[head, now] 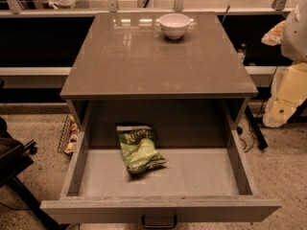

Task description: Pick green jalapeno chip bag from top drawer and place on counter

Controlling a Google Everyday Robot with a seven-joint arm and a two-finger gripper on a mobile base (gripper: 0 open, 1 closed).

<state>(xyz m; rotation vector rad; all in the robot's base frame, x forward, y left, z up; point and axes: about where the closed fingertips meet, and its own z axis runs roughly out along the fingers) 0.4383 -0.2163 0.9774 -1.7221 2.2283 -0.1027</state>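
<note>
The green jalapeno chip bag [138, 149] lies crumpled on the floor of the open top drawer [206, 174], left of centre and towards the back, with its darker top band facing the rear. The drawer is pulled fully out, and its dark handle [159, 221] shows at the front. The counter [158, 56] above it is glossy grey-brown. My arm's pale body [290, 80] stands at the right edge of the view. My gripper [274, 32] is up beside the counter's right front corner, far from the bag.
A white bowl [174, 25] stands at the back of the counter. A wire basket [68, 134] with items sits on the floor left of the drawer. A dark chair [14, 162] is at the far left. Cables and a dark leg [254, 128] lie at the right.
</note>
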